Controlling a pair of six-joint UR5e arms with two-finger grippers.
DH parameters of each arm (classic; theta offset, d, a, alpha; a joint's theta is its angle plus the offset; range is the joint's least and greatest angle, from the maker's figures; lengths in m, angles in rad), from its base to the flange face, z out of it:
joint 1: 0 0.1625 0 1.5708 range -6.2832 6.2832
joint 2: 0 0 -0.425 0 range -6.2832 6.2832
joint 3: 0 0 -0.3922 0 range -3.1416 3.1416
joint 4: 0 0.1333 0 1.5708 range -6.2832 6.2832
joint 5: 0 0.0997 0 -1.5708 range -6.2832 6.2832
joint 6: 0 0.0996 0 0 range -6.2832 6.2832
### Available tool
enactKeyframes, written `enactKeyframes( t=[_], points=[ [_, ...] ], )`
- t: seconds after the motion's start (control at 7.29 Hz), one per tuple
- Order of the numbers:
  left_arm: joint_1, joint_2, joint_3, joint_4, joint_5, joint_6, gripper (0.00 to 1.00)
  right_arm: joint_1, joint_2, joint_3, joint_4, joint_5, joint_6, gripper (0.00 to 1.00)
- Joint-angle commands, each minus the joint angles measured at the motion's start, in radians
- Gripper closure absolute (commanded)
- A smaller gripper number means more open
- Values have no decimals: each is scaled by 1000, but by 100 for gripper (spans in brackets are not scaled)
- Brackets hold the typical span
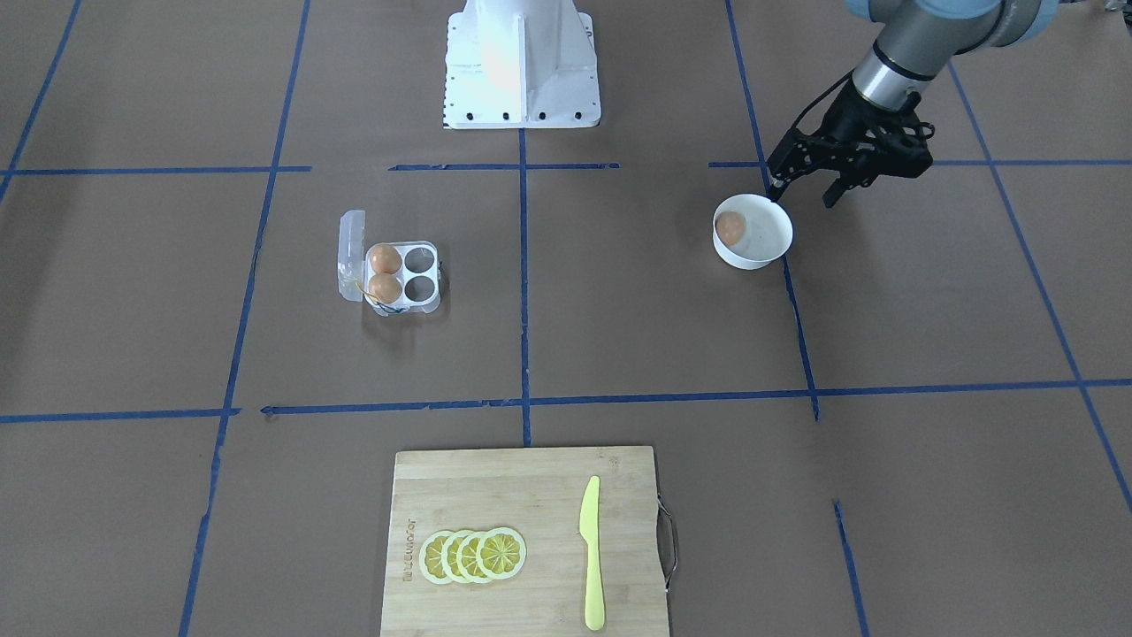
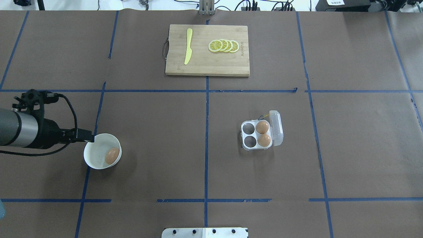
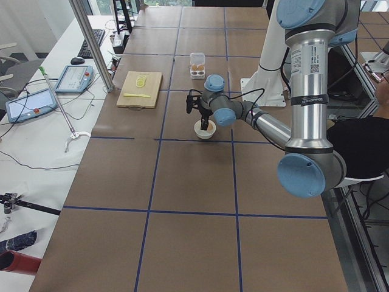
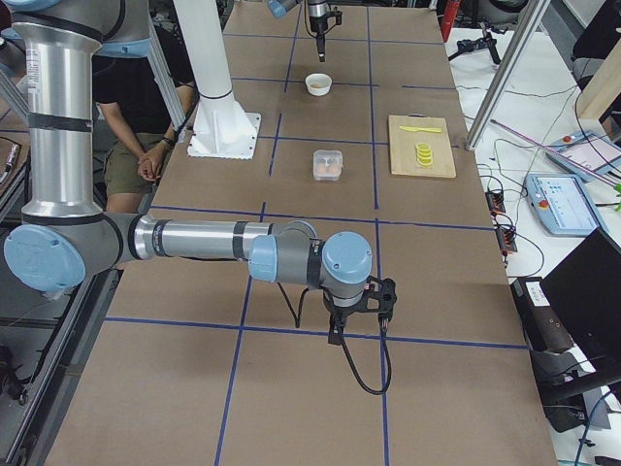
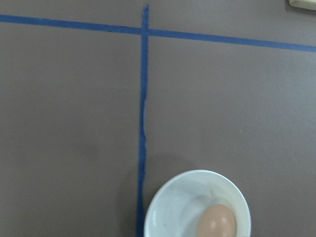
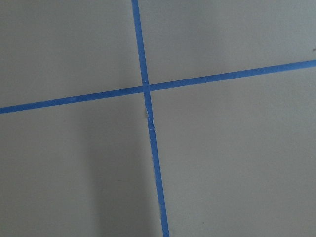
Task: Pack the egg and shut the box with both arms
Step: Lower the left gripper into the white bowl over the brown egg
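Observation:
One orange-brown egg [image 1: 730,228] lies in a white round bowl [image 1: 771,250]; it also shows in the overhead view [image 2: 112,155] and the left wrist view [image 5: 216,222]. The clear box [image 1: 351,255] stands open, lid folded back, with two eggs [image 2: 262,126] [image 2: 264,139] in the cells by the hinge and two cells empty. My left gripper [image 1: 803,195] is open, its fingertips just above and beside the bowl's rim, holding nothing. My right gripper [image 4: 354,325] hangs far from the box, over bare table; it is open.
A wooden cutting board [image 2: 207,64] with a yellow knife [image 2: 188,49] and lemon slices [image 2: 224,45] lies at the table's far side. The white pedestal base [image 1: 522,62] stands at the robot's edge. Blue tape lines cross the brown table.

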Motion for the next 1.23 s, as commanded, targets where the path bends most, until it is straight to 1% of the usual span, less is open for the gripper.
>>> enactKeyframes(
  t=[0.0, 0.41, 1.1],
  points=[
    [52, -49, 33, 59, 62, -15, 20, 0, -2, 0, 1, 0, -1, 0],
    [96, -99, 102, 62, 64, -15, 22, 0, 1, 1, 1, 0, 0, 0],
    [136, -103, 124, 62, 65, -15, 22, 0, 4, 1, 1, 0, 0, 0]
  ],
)
